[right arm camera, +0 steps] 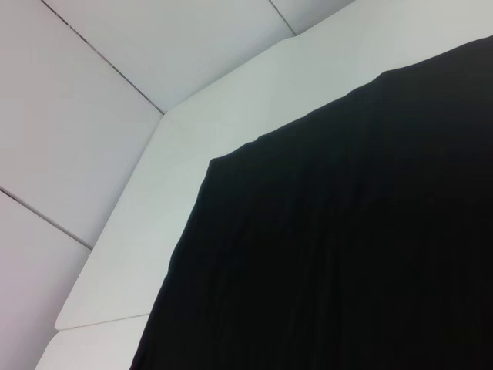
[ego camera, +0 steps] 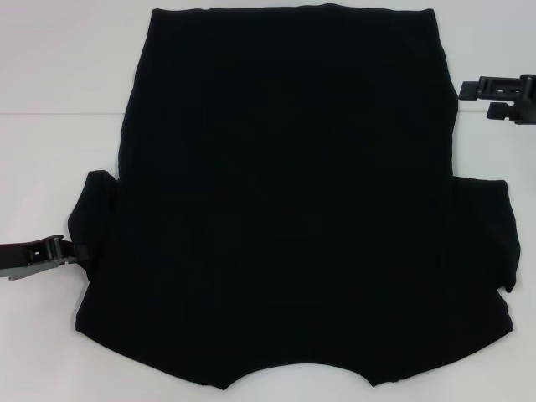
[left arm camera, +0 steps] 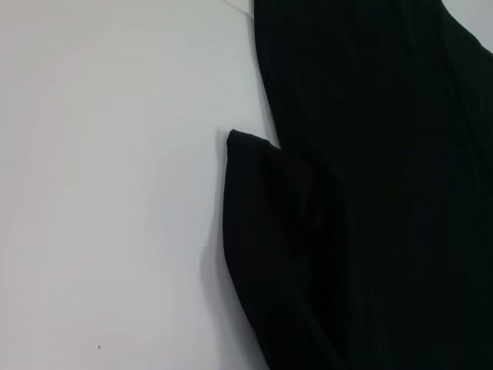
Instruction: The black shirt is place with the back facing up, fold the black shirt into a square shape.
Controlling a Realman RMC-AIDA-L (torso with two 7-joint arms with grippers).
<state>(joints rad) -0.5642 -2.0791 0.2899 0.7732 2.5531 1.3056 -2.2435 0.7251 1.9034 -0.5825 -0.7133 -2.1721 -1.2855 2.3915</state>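
Shirt: the black shirt [ego camera: 285, 201] lies flat on the white table [ego camera: 59, 100], sleeves still out.
Left gripper [ego camera: 74, 249]: at the left sleeve; grip unclear.
Right gripper [ego camera: 477, 99]: beside the far corner, open, holding nothing.
Left to do: all folds.

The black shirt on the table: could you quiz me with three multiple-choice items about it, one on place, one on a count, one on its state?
1. Where is the left end effector?
A. at the shirt's left sleeve
B. above the collar
C. on the shirt's middle

2. How many end effectors show in the head view?
A. none
B. one
C. two

3. How does the black shirt lie?
A. spread flat
B. folded square
C. crumpled in a heap

Answers:
1 A, its tip meets the sleeve edge.
2 C, the right end effector shows too, beside the shirt's far right corner.
3 A, both sleeves lie out on the white table.
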